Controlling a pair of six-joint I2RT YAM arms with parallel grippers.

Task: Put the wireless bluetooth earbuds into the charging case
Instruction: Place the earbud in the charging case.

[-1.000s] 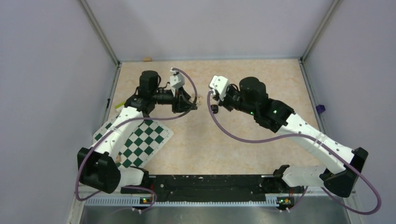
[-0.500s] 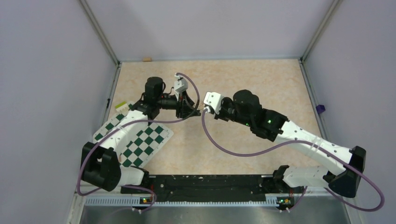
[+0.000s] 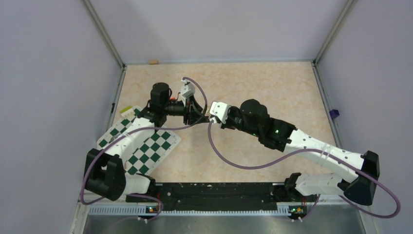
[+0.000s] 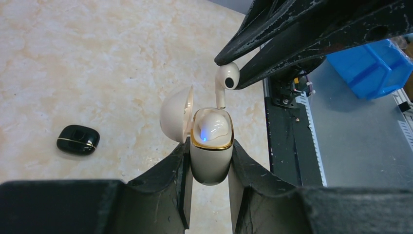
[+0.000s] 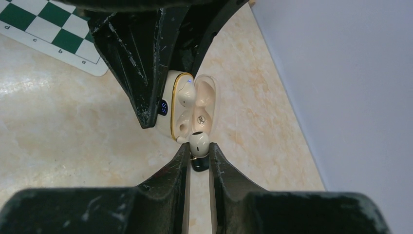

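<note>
Cream-white charging case (image 4: 209, 161) is clamped upright in my left gripper (image 4: 209, 146), pinched on both sides. Its lid (image 4: 175, 114) is flipped open to the side. 1 earbud (image 4: 212, 126) is already sitting in the case, with a little blue light glowing on the insert right by it, so I'd call that half done.

The 2nd earbud (image 4: 227, 76) is pinched by its rounded head in my right gripper (image 4: 228, 73), just above the case's open mouth, stem pointing down at it. From my right wrist view it hangs just off the gold rim, next to what looks like the empty socket. It isn't seated yet. I can't tell if the stem tip has touched the case or is just hovering over it.

So what's left, as I read it, is to line the stem up with that free slot, ease it in and let go. Shutting the lid might follow, but the task doesn't say.

Both the case and the earbud are held up off the tabletop (image 4: 73, 58). Off to the lid side of the case there's also a small black glossy piece (image 4: 78, 139) lying on the tabletop. No idea what it is, and I'm not touching it.
</note>
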